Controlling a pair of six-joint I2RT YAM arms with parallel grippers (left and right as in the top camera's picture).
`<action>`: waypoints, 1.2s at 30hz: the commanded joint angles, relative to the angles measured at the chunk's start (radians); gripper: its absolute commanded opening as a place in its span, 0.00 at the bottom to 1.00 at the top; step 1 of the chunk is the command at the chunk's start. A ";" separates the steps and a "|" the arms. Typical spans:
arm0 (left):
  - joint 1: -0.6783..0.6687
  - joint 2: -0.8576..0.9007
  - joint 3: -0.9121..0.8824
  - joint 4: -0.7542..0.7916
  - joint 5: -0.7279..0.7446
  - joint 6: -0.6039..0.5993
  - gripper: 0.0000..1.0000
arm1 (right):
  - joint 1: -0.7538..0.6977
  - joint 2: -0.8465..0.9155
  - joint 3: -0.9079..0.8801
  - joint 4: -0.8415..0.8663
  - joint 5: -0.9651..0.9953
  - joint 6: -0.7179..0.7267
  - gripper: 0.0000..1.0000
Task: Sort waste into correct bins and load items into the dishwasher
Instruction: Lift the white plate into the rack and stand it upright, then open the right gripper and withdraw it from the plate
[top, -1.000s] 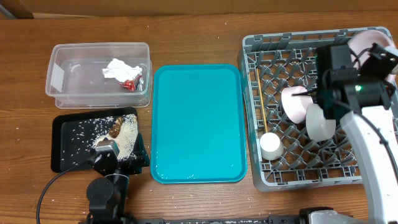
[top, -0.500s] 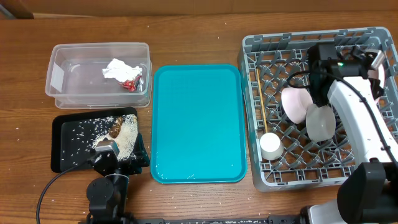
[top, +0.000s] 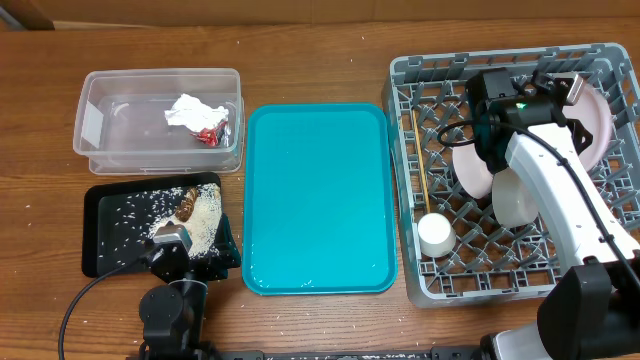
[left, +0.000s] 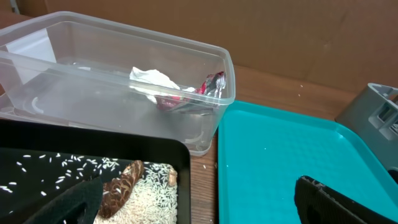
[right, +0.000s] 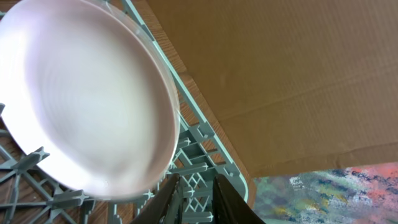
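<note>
Gently now, your right hand (right: 198, 186) sits barely parted and empty just beside the plate (right: 87, 93), which leans on edge in the dish rack (top: 402, 200), so a careless sideways pull could topple it.

Table (top: 320, 50): tub (top: 85, 125), tray (top: 90, 232), teal tray (top: 318, 200), rack (top: 402, 230).

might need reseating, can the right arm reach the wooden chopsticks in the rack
Probably yes: the thin wooden chopsticks lie uncovered along the grey plastic dish rack's left side, with the right arm above it.
</note>
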 joint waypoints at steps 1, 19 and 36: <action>-0.006 -0.009 -0.005 0.004 0.004 -0.013 1.00 | 0.011 0.007 0.000 0.003 0.008 -0.002 0.19; -0.006 -0.009 -0.005 0.004 0.004 -0.013 1.00 | 0.468 -0.343 0.219 -0.006 -0.756 0.001 0.79; -0.006 -0.009 -0.005 0.004 0.004 -0.013 1.00 | 0.562 -0.701 0.220 -0.051 -0.834 -0.052 1.00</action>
